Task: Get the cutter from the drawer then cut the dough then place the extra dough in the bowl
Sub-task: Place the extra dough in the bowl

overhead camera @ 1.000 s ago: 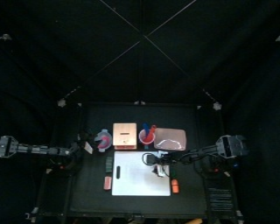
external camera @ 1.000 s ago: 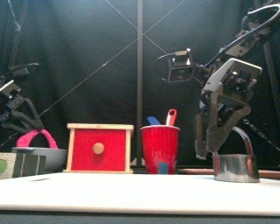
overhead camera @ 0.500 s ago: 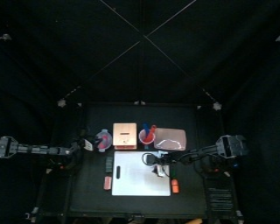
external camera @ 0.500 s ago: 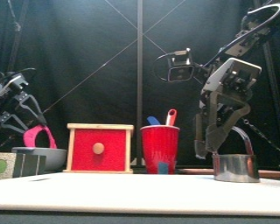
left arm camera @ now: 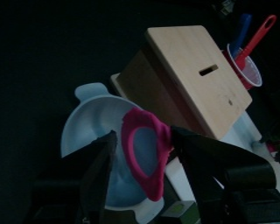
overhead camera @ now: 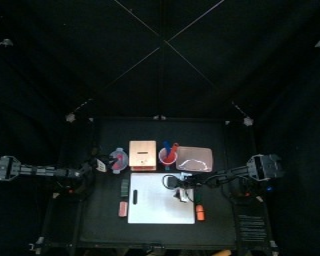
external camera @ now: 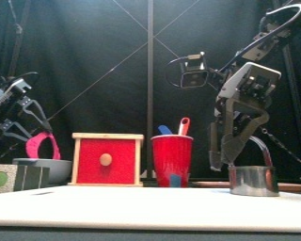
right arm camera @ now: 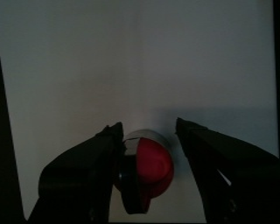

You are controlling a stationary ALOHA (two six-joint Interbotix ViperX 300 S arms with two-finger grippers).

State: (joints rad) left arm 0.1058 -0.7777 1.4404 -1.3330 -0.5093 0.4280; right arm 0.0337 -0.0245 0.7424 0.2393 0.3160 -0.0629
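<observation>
Left claw (left arm camera: 145,136) looks released, jaws straddling the pink dough ring (left arm camera: 130,149) propped in the bowl (left arm camera: 84,122) just beneath.

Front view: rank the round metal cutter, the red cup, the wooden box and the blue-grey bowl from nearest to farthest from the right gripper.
1. Round metal cutter with a wire handle, just beneath the right gripper.
2. Red cup, at the table's middle.
3. Pale wooden box with red drawer front, left of the cup.
4. Blue-grey bowl, at the far left.
</observation>
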